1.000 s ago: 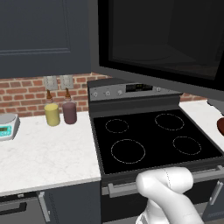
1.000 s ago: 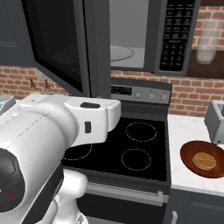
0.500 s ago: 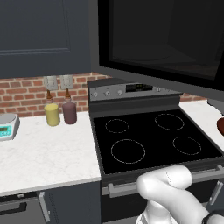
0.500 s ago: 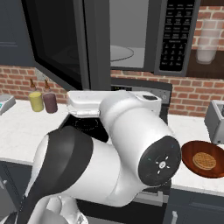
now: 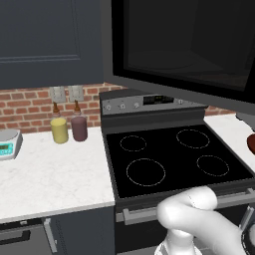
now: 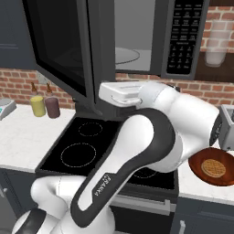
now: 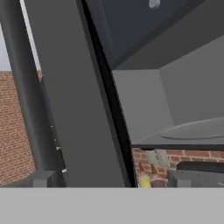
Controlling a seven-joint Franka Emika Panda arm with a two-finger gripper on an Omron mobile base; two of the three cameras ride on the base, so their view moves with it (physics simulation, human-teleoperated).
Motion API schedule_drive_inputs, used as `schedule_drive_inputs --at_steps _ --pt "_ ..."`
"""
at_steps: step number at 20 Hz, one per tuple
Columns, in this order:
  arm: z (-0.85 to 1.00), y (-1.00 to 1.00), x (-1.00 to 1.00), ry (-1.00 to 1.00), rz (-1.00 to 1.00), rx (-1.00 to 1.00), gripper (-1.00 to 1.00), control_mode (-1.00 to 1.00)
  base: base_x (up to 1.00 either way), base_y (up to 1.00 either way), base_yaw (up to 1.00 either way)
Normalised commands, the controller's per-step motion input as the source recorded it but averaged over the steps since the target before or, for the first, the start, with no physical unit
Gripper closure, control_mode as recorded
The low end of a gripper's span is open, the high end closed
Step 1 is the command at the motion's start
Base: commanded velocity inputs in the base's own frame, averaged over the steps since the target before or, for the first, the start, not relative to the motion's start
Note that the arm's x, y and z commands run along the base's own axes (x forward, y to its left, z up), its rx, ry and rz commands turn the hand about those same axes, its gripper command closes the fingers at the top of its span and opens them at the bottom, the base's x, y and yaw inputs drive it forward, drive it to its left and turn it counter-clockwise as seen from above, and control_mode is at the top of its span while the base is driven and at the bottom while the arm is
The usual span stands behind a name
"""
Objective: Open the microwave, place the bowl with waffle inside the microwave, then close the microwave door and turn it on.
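The microwave (image 6: 141, 32) hangs above the stove with its pale interior and round turntable (image 6: 128, 55) exposed. The microwave door (image 6: 57, 48) stands swung out to the left; in the left base view its black glass (image 5: 184, 45) spans the upper right. The reddish-brown bowl (image 6: 214, 167) holding a waffle (image 6: 213, 167) rests on the counter right of the stove, and its edge shows as a bowl rim (image 5: 251, 143). My white hand (image 6: 119, 93) hovers just below the opening by the door's hinge side. My gripper (image 7: 111, 181) is open and holds nothing, with the door's edge (image 7: 74, 100) ahead.
A black-topped stove (image 5: 174, 159) lies under the microwave. Yellow bottle (image 5: 59, 130) and purple bottle (image 5: 78, 128) stand on the left counter by the brick wall, a scale (image 5: 7, 144) further left. A toaster (image 6: 227, 128) sits behind the bowl. My arm's elbow (image 6: 151, 151) hangs over the stove.
My arm has swung across the right base view, and the hand has risen and shifted right, up to the microwave's lower edge. The jaws stayed open. Bowl and door have not moved.
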Motion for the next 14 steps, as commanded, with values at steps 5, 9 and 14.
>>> schedule_drive_inputs --at_steps 5,9,14 --pt "-0.01 0.0 0.43 -0.14 0.37 0.19 -1.0 -1.0 0.0 0.0 0.0" --pt "-0.02 0.0 0.22 -0.16 0.3 0.12 -1.0 -1.0 0.0 0.0 0.0" --pt "-0.01 0.14 -0.01 -0.15 0.12 0.01 -1.0 -1.0 0.0 0.0 0.0"
